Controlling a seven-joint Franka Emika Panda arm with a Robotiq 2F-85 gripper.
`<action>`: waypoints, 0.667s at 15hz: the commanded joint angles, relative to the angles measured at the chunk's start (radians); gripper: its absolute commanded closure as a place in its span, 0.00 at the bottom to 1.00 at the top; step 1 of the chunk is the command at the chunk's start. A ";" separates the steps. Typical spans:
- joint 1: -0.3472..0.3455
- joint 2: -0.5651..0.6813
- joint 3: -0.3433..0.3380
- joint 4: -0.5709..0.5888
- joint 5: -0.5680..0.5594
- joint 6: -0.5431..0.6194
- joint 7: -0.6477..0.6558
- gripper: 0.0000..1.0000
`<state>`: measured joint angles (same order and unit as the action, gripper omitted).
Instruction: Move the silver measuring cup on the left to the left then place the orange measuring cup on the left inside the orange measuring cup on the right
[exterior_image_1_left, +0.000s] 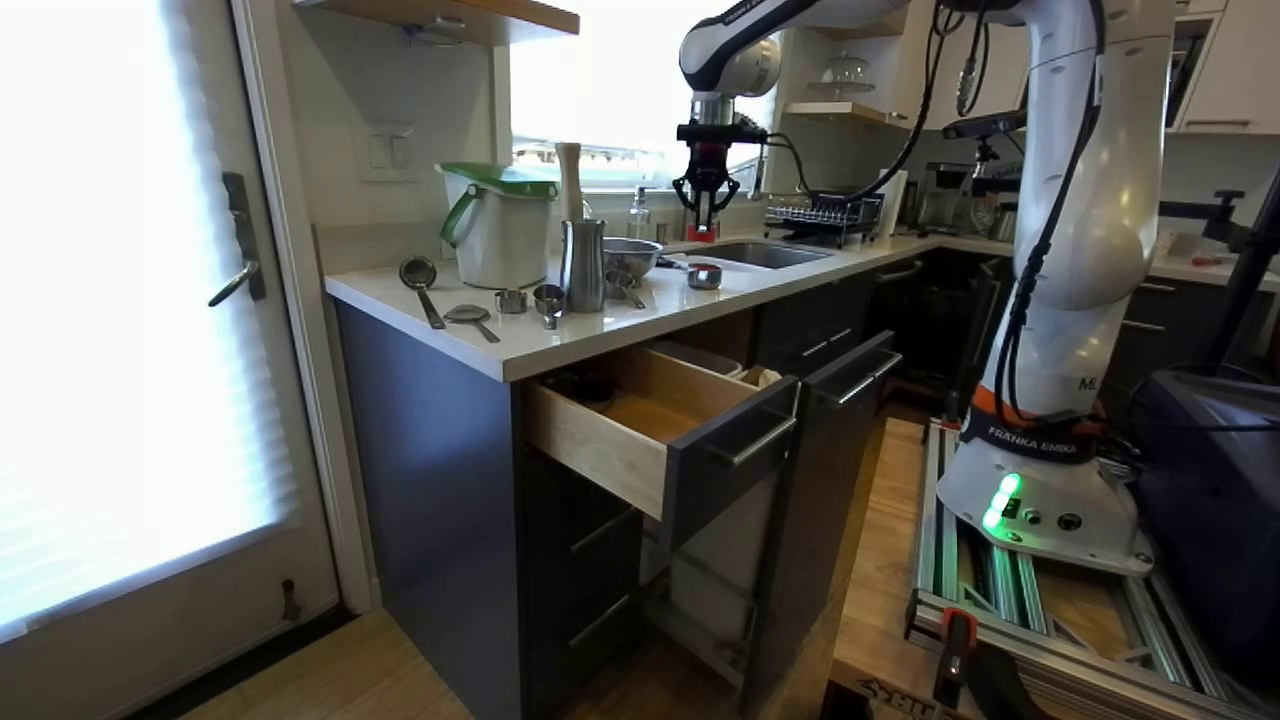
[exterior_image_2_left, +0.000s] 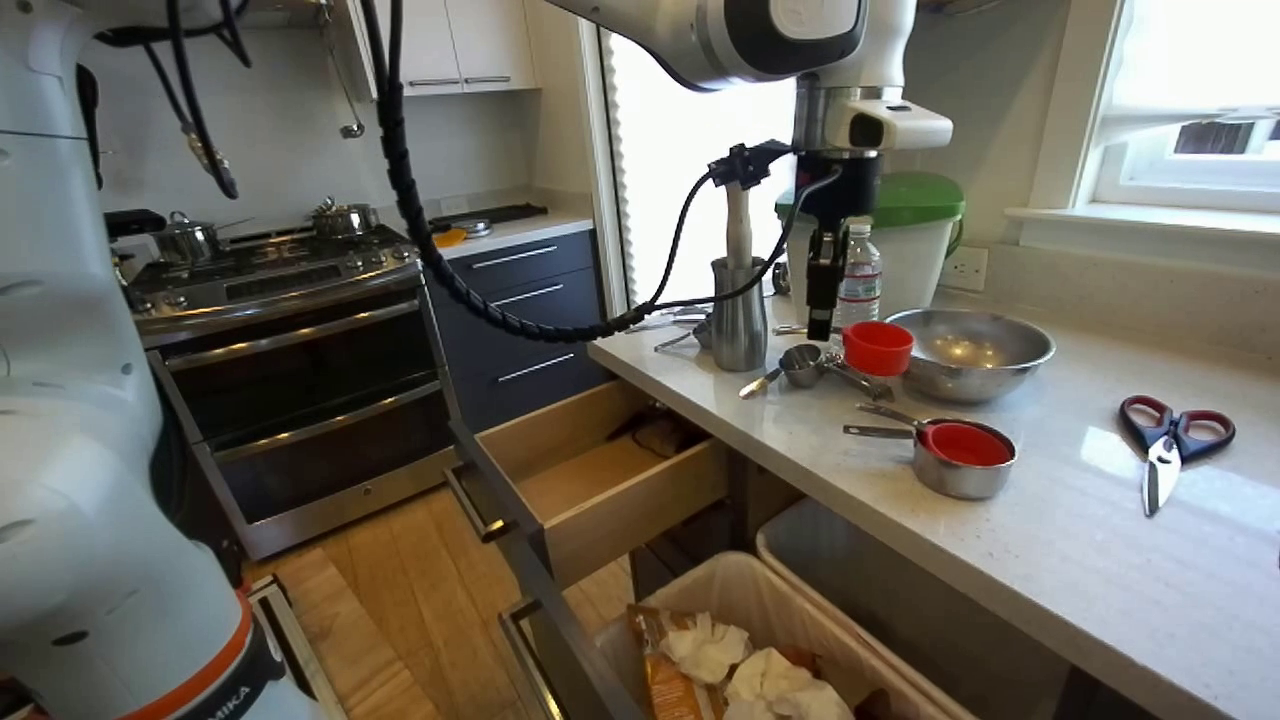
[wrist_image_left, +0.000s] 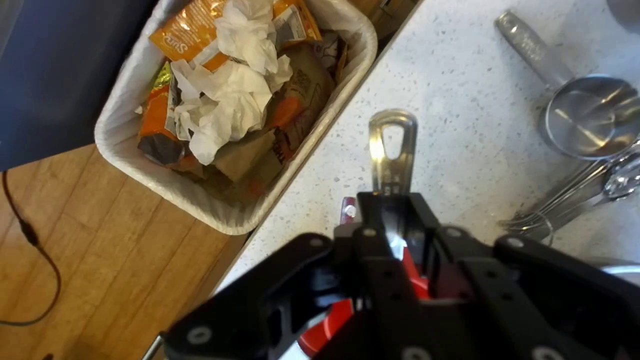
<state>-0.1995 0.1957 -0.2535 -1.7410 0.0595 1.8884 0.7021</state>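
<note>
Red measuring cup (exterior_image_2_left: 878, 350): hangs off the surface (exterior_image_2_left: 1120, 580), just beside and below the fingers (exterior_image_2_left: 822, 318). Sentence says orange, colour reads red; taken as the left-hand orange cup.
Fingers: closed on that cup's metal handle (wrist_image_left: 394, 150); its holed end sticks out past the tips in the wrist view.
Target cup (exterior_image_2_left: 965, 442): also red; lower than the fingers, apart from them, seated within a silver-walled cup (exterior_image_2_left: 955, 482).
Silver cup (exterior_image_2_left: 803, 366): lower than the fingers, on the side away from the target; metal spoons (wrist_image_left: 570, 216) next to it.
Silver-cup step: probably done. It stands clear of both red cups and out of the fingers' hold, though its place alone doesn't prove a shift.
Pick-up step: done, cup gripped and raised.
Nesting step: not yet done; held cup and target well apart in height.
Left to do: bring the fingers over the target, line up the rims, lower the cup in, let go, back off.
Overall: past halfway, I'd judge.
</note>
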 joint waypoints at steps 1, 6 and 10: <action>-0.018 0.082 -0.020 0.085 0.015 -0.020 0.109 0.96; -0.053 0.172 -0.033 0.171 0.044 -0.020 0.160 0.96; -0.075 0.241 -0.032 0.247 0.073 -0.030 0.171 0.96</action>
<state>-0.2565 0.3698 -0.2855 -1.5775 0.0985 1.8890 0.8515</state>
